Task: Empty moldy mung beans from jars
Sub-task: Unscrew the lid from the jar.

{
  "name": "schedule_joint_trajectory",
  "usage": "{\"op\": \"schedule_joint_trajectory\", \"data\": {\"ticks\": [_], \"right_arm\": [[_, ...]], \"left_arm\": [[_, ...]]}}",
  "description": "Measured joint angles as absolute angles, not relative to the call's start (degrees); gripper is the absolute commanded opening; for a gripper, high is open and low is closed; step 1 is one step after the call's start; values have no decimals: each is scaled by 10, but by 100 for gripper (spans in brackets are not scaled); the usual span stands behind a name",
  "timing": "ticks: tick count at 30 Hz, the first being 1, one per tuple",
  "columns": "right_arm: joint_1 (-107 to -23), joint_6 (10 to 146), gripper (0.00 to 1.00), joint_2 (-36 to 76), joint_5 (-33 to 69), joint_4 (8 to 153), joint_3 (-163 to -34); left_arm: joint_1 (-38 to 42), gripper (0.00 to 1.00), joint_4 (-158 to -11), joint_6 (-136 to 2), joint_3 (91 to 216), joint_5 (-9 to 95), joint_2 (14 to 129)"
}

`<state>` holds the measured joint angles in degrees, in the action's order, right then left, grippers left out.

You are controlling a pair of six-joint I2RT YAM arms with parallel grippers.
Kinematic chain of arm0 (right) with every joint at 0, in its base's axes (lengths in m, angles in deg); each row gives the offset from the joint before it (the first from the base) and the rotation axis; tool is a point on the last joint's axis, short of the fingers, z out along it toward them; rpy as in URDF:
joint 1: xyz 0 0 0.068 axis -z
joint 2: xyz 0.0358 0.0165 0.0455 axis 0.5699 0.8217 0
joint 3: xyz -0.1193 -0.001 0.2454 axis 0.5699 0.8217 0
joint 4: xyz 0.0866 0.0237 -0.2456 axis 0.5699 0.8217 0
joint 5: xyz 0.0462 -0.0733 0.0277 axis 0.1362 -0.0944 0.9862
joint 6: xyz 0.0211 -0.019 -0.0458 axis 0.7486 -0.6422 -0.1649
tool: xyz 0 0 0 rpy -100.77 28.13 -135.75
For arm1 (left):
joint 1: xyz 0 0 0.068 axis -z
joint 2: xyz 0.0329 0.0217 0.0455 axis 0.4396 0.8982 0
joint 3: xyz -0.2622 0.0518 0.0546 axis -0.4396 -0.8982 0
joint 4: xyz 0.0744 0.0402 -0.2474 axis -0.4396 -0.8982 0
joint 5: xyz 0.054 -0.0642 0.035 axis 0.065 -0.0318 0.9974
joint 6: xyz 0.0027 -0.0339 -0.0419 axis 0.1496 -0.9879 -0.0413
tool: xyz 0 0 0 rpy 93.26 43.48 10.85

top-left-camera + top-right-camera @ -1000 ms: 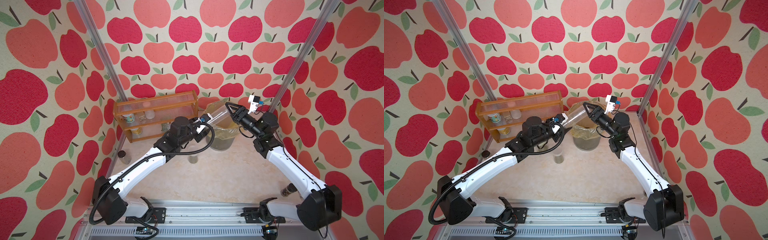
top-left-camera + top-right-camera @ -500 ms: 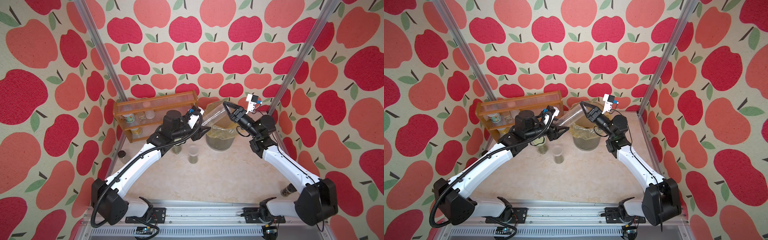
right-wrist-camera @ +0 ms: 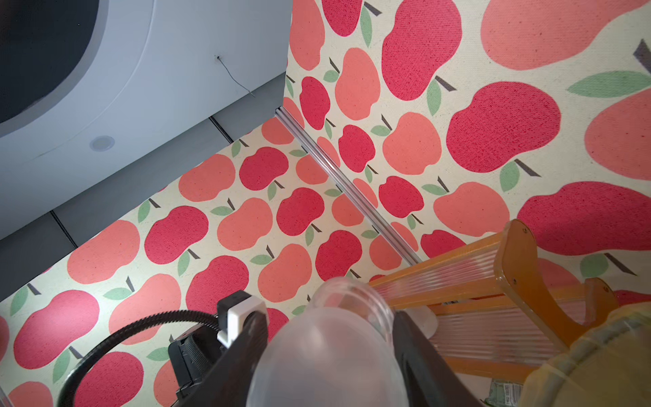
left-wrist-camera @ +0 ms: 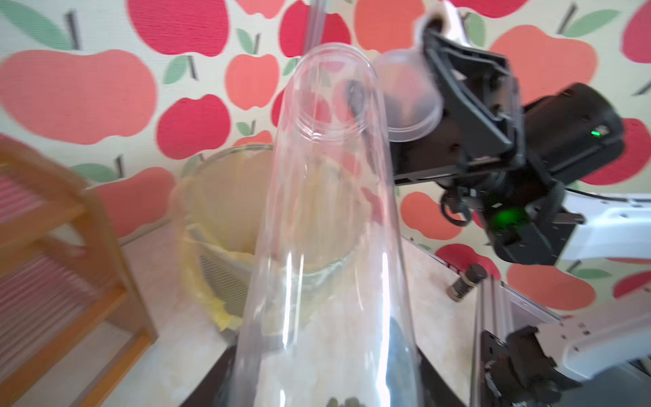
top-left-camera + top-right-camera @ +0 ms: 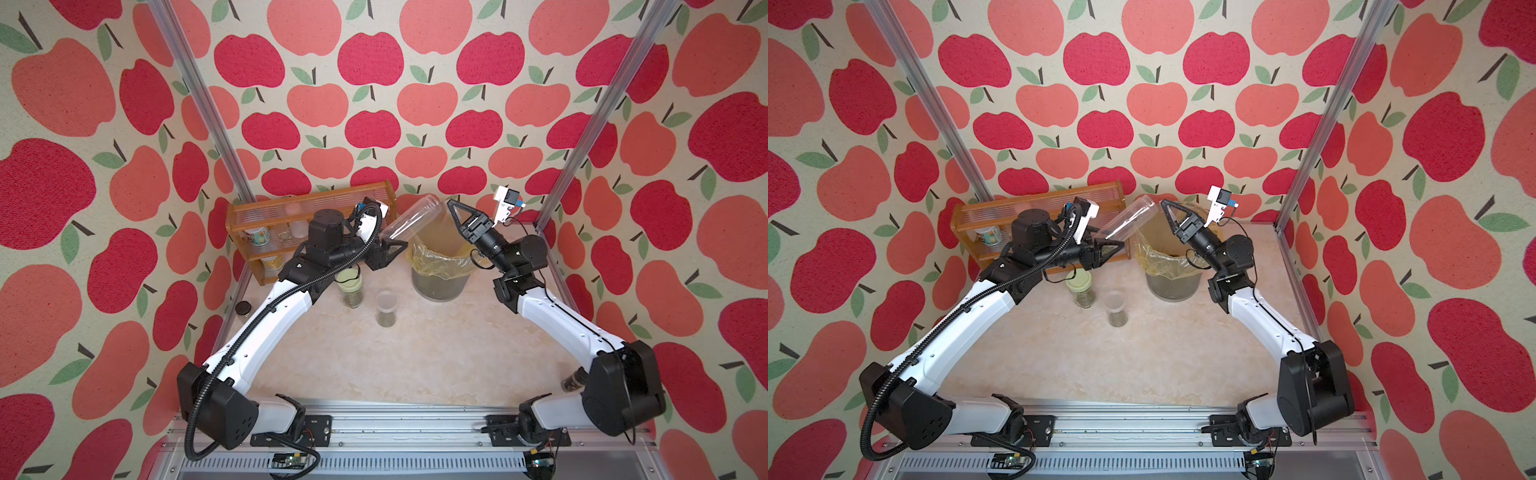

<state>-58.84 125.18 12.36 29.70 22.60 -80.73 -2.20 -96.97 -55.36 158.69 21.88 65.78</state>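
**Containers.** The tall slim tube is held tilted above the table, with its open mouth raised toward 2 o'clock. Its walls are clear along nearly the whole length, and only a few mung beans lie at the low closed end. Beneath the mouth stands a bin lined with a yellow bag, at 1 o'clock of the table's centre. An olive mass shows through the bin's lower wall. The squat jar, with its pale green lid on, stands at 9 o'clock of the bin. The short cylinder stands at 4 o'clock of the squat jar. Both hold beans at the bottom. A wooden rack lies at 11 o'clock.

**Arms.** The left gripper is clamped on the tube's lower end, its forearm reaching toward 1 o'clock. The right gripper points toward 10 o'clock with its fingertips just beside the tube's mouth, pinching a clear lid.
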Motion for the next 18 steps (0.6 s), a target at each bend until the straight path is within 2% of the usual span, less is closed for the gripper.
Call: {"op": "schedule_joint_trajectory", "data": {"ticks": [11, 18], "right_arm": [[-587, 1251, 48, 134, 299, 207, -822], [-557, 1235, 48, 108, 299, 271, -809]], "left_arm": [[-34, 40, -963, -566, 1589, 271, 654], [-34, 41, -952, -564, 1573, 281, 641]]}}
